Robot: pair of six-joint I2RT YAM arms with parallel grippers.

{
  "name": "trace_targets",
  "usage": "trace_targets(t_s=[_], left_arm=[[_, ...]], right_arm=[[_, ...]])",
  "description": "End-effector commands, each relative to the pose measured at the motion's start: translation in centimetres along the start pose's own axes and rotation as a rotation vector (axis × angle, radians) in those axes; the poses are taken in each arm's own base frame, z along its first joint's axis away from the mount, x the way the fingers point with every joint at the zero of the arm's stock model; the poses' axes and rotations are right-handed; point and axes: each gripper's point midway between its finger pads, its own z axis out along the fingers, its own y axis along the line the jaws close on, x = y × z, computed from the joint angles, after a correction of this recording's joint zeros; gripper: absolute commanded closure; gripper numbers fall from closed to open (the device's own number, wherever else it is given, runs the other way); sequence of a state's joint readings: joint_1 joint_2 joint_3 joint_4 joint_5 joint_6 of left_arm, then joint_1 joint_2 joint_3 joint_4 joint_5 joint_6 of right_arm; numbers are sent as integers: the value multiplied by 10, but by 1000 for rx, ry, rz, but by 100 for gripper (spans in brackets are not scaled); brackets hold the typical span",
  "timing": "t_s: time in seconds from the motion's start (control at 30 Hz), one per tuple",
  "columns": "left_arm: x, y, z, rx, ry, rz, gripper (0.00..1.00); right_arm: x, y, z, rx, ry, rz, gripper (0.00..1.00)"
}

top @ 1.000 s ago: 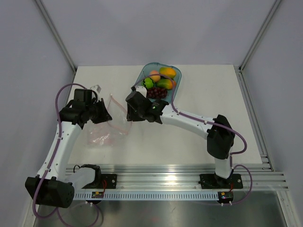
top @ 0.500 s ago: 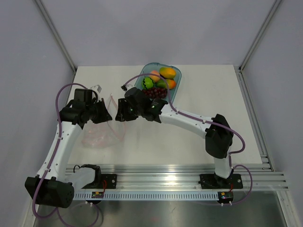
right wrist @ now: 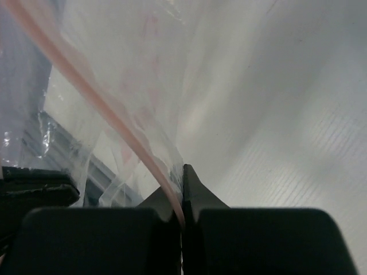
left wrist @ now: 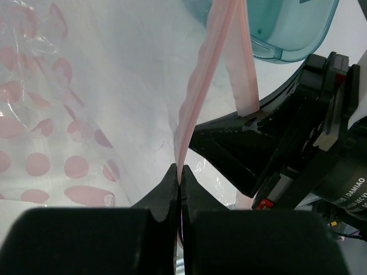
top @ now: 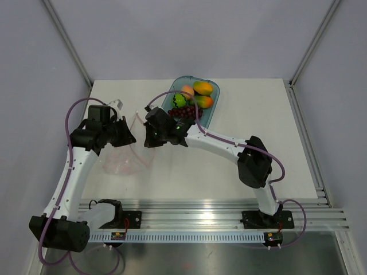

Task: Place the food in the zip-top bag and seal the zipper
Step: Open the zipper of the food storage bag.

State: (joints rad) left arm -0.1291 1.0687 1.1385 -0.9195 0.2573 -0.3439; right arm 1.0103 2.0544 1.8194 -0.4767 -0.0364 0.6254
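Two closed grips on the bag [top: 123, 157], centre-left in the top view: left gripper [left wrist: 179, 171] pinches the zipper [left wrist: 202, 86], right gripper [right wrist: 182, 172] pinches the bag's other lip, likely to spread the mouth. Fruit [top: 192, 98] sits in the tray [top: 211, 114], upper centre, none bagged yet.

From above, both pairs of jaws visibly stick out from their own wrist housings. The zip-top bag [top: 123, 161] is so clear that its outline on the surface [top: 258, 114] is hard to trace. The right arm's wrist [top: 166, 129] covers the near part of the grape bunch [top: 184, 112] and the near-left corner of the tray [top: 217, 91].

In the left wrist view the zipper [left wrist: 198, 97] runs out past the top edge. Its lower end vanishes between the pressed-together left jaws. Only one corner of the tray shows, its contents out of frame.

The right wrist view is blurred. The zipper slants from the top-left corner into the closed right jaws, and the bag is cut off at top and left. A dark shape [right wrist: 34, 192] at lower left cannot be identified.
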Motion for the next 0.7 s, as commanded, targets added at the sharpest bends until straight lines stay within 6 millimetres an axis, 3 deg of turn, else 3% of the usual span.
trace_targets(t_s=[0.0, 0.07, 0.17, 0.23, 0.3, 0.37, 0.6, 0.67], left_arm=[[-7, -5, -6, 17, -35, 40, 100], [-6, 3, -9, -27, -41, 45, 100], [-3, 10, -13, -67, -44, 57, 100], [-2, 11, -14, -82, -45, 64, 90], [-2, 9, -15, -77, -47, 80, 70], [0, 3, -12, -63, -39, 91, 65], [6, -25, 3, -13, -52, 97, 67], [6, -26, 6, -46, -64, 105, 71]], right_arm=[[-31, -11, -17, 71, -110, 39, 100], [-36, -33, -20, 136, -135, 99, 100], [-39, -43, -24, 132, -141, 138, 100], [-38, -40, -25, 119, -135, 134, 100], [-38, -36, -25, 102, -128, 137, 100], [-41, -32, -27, 86, -132, 142, 100], [-44, -25, -29, 76, -132, 139, 100], [-44, -25, -31, 75, -131, 139, 100]])
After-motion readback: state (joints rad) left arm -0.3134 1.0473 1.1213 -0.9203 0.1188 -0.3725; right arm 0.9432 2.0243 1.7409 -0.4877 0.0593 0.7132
